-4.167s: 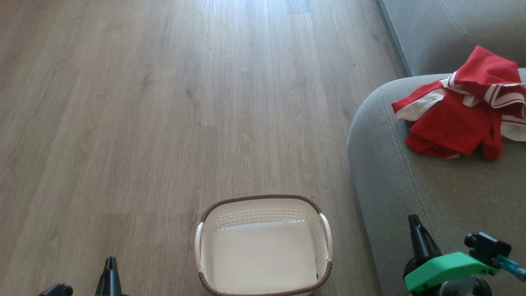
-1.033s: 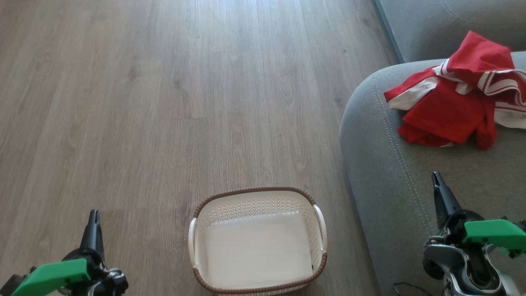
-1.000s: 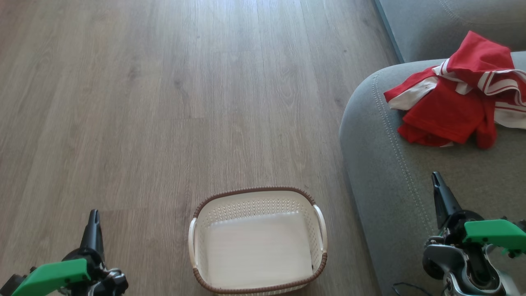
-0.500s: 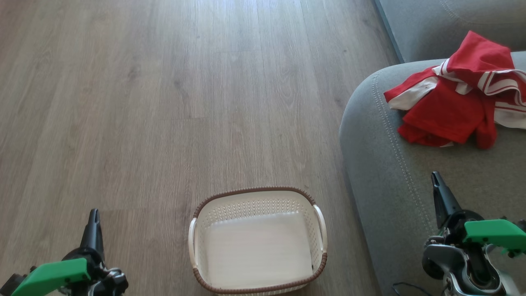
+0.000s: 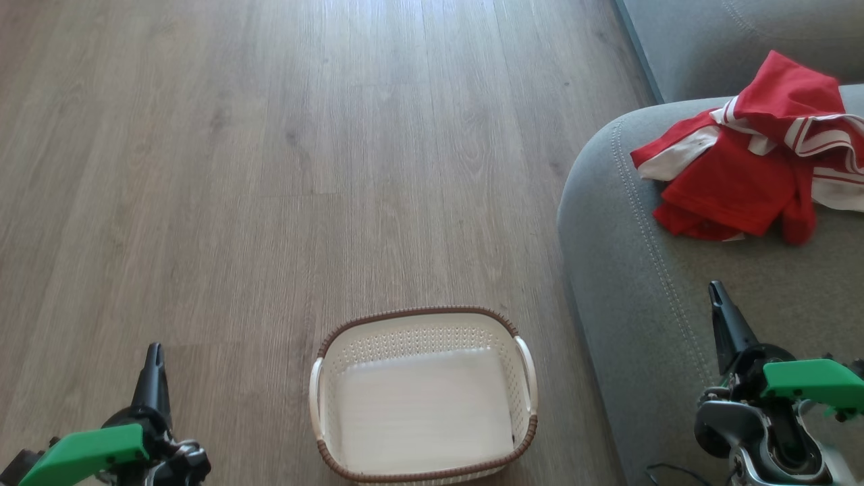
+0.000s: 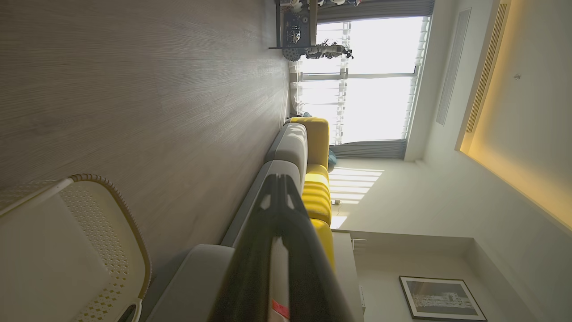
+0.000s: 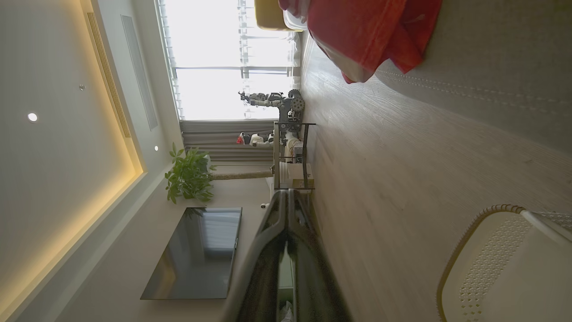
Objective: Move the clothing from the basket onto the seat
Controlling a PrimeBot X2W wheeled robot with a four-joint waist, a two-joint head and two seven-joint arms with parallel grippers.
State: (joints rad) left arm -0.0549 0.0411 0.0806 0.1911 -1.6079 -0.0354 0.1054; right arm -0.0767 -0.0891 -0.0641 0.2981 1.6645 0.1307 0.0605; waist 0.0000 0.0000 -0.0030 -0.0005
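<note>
Red clothing [image 5: 736,182] lies on the seat [image 5: 648,324], basket [image 5: 418,312] bare, left gripper [image 5: 154,349] and right gripper [image 5: 713,289] squeezed together, so you can probably stop.

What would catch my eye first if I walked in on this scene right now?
The bright red clothing jumps out first, crumpled on the grey seat at the right of the head view. Next comes the cream basket, empty on the wooden floor just left of the seat. The left gripper and right gripper, both shut and holding nothing, sit at the lower corners.
</note>
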